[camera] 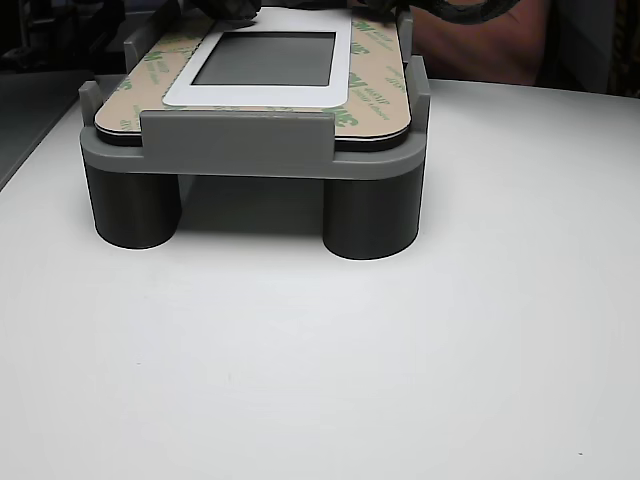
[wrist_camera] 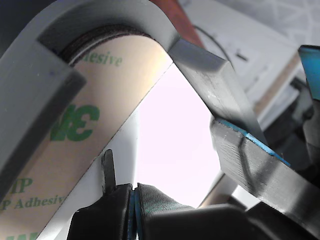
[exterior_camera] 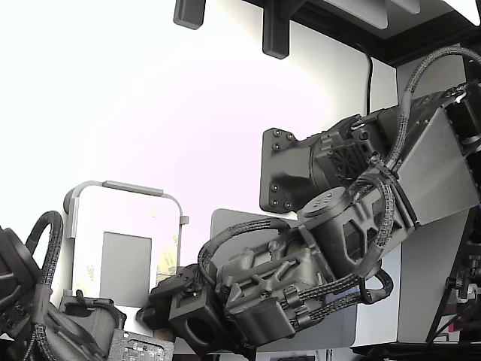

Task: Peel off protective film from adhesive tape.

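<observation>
The protective film is a pale-yellow liner with green 3M print, filling much of the wrist view. It lies on the adhesive tape along the edges of a panel, with one strip down each long side and one across the near end. The bare tape itself does not show. My gripper sits right at the liner's straight inner edge, jaws pressed together with a blue pad line between them. Whether a thin edge of film is pinched cannot be made out. In the exterior view the gripper is low beside the fixture.
The panel rests in a grey fixture on round legs, standing on a white table. A grey rectangular patch lies in the panel's white middle. A red-brown shape is behind the fixture. A second dark arm shows at the exterior view's left.
</observation>
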You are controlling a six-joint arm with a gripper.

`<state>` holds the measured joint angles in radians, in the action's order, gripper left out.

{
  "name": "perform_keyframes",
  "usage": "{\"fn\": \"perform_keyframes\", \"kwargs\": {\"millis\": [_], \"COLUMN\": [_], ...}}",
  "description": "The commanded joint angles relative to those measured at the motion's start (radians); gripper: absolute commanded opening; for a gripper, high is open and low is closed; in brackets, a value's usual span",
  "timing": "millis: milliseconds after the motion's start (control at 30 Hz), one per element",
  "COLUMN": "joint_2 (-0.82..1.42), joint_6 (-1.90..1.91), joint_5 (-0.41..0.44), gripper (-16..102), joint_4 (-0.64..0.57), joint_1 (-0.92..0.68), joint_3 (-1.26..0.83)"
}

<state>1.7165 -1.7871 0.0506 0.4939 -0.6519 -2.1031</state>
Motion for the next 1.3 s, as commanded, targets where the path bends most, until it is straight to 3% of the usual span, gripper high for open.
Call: {"fn": "perform_keyframes", "kwargs": {"millis": [0,1267], "joint_2": [0.018,0.026], "joint_6": [-0.003,0.006], "joint_5": [-0.003,0.0], "gripper": [-10,-10], "joint_4": [-0.009,-0.015], "joint_1": [0.014,0.014], "joint_3": [0.023,0.008]}}
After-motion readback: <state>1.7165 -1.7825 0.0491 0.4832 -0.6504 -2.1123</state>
